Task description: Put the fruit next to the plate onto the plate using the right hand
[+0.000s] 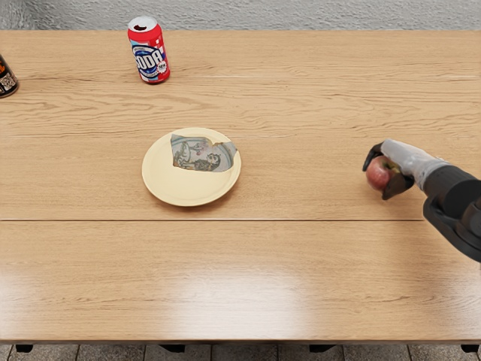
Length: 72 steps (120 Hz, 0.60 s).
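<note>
Apple [378,174], red and round, is near the table's [301,263] right edge, with the right hand [394,170] curled round it. Whether it has left the wood I cannot tell. The plate [161,189] lies well apart, toward the middle. A loose hold could drop the apple on that long carry, and released off-centre it may roll over the shallow rim.

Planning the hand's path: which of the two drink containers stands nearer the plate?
The red soda can, upright beyond the plate; the dark one sits cut off at the left edge.
</note>
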Available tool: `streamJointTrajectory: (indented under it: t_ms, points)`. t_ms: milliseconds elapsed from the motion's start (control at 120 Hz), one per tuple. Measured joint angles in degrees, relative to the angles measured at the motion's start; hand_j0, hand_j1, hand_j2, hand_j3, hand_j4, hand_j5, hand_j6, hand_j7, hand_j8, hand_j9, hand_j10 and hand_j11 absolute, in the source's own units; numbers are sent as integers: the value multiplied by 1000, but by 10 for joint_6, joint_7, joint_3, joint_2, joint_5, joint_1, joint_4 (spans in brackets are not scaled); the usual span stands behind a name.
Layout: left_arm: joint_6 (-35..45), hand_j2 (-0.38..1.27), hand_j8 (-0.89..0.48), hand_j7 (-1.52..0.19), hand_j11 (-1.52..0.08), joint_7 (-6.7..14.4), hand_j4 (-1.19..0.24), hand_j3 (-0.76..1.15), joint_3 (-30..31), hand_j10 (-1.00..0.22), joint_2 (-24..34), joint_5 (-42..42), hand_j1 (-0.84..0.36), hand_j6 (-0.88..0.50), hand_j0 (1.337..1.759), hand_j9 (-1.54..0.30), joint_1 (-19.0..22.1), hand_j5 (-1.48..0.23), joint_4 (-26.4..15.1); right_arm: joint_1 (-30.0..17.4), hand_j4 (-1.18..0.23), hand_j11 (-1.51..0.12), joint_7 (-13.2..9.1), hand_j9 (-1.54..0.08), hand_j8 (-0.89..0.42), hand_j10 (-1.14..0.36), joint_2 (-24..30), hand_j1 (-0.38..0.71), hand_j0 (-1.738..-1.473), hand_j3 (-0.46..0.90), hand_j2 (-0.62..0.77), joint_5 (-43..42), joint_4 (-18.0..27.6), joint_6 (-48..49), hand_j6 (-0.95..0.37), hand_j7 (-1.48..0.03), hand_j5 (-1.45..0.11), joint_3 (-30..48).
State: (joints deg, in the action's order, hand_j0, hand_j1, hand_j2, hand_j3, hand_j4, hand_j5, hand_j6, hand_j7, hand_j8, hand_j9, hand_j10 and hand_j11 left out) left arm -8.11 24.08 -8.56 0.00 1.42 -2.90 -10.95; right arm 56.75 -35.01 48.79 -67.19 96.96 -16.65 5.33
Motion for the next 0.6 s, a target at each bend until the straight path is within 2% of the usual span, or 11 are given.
streamJointTrajectory:
  t_ms: [58, 233, 600]
  points:
    - [0, 1, -8, -11, -11, 0, -8, 0, 0, -8, 0, 0, 339, -8, 1658, -11, 0, -11, 1, 12, -528, -978, 0, -954, -210, -406, -1, 306, -1648, 0, 248, 9, 4, 8, -301, -915, -958, 2]
    - [0, 1, -8, -11, -11, 0, -8, 0, 0, -8, 0, 0, 339, -8, 1658, -11, 8, -11, 1, 59, -564, -980, 0, -962, -244, -441, -10, 247, -1647, -1, 156, 37, 15, 36, -342, -930, -968, 6]
    - [-1, 2, -8, -11, -11, 0, -9, 0, 1, -8, 0, 0, 339, -8, 1658, -11, 7, -11, 1, 184, -556, -1048, 0, -1034, -240, -451, -93, 217, -1645, 0, 124, 132, 16, 67, -334, -987, -1032, 1]
